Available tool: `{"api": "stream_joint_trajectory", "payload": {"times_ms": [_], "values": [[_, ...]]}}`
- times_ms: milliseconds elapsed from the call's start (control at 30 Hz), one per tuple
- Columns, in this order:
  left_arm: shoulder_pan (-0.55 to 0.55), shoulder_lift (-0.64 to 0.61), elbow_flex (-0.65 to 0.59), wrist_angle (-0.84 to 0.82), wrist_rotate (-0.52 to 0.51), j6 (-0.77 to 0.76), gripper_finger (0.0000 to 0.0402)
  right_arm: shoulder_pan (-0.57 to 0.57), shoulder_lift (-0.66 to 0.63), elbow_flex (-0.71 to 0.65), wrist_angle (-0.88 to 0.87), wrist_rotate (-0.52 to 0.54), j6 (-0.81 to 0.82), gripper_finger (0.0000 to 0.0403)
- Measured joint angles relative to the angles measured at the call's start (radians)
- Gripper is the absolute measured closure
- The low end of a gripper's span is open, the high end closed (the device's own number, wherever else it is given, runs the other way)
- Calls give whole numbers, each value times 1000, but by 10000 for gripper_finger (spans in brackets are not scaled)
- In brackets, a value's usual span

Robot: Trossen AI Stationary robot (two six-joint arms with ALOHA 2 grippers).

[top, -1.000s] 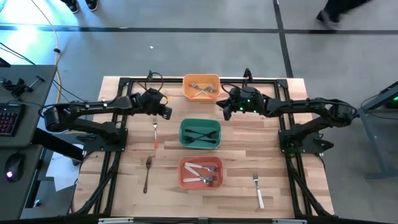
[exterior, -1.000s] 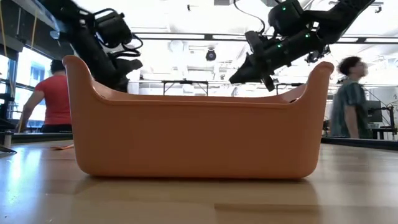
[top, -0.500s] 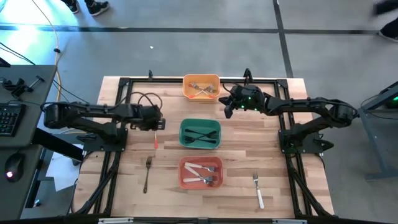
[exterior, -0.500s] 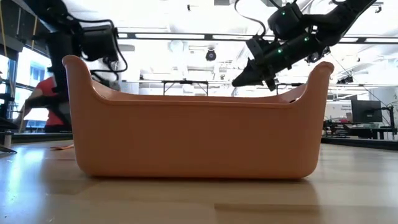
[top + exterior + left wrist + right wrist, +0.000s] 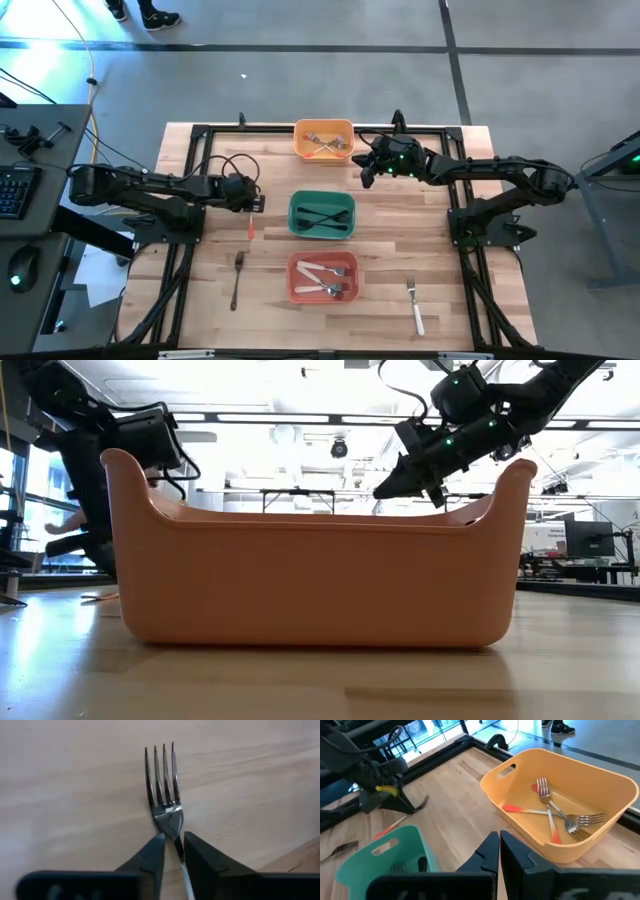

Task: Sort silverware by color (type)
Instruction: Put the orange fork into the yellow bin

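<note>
Left gripper (image 5: 173, 851) down at red-handled fork (image 5: 250, 215) beside green bin (image 5: 322, 196), fingers straddling neck, grip uncertain | right gripper (image 5: 499, 851) clenched, empty, near orange bin (image 5: 324, 126) | bins part-filled; three forks remain on table

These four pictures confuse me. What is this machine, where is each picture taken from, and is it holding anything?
It is a robot with two dark arms at a wooden table. One picture looks down from above, one looks level across the tabletop, and two come from cameras on the wrists. The left gripper is low over the table, its fingers on either side of the neck of a red-handled fork, which lies flat. The right gripper is shut and empty, hovering beside the orange bin. The orange bin, the green bin and the red bin each hold forks. Two more forks lie loose on the table.
</note>
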Motion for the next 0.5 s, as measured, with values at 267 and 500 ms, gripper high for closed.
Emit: {"api": "stream_joint_trajectory", "payload": {"times_ms": [267, 500], "values": [[77, 2, -20, 173, 18, 146, 394, 2, 0, 1, 13, 0, 53, 403], [192, 2, 20, 268, 72, 241, 399, 2, 0, 1, 13, 0, 98, 403]]}}
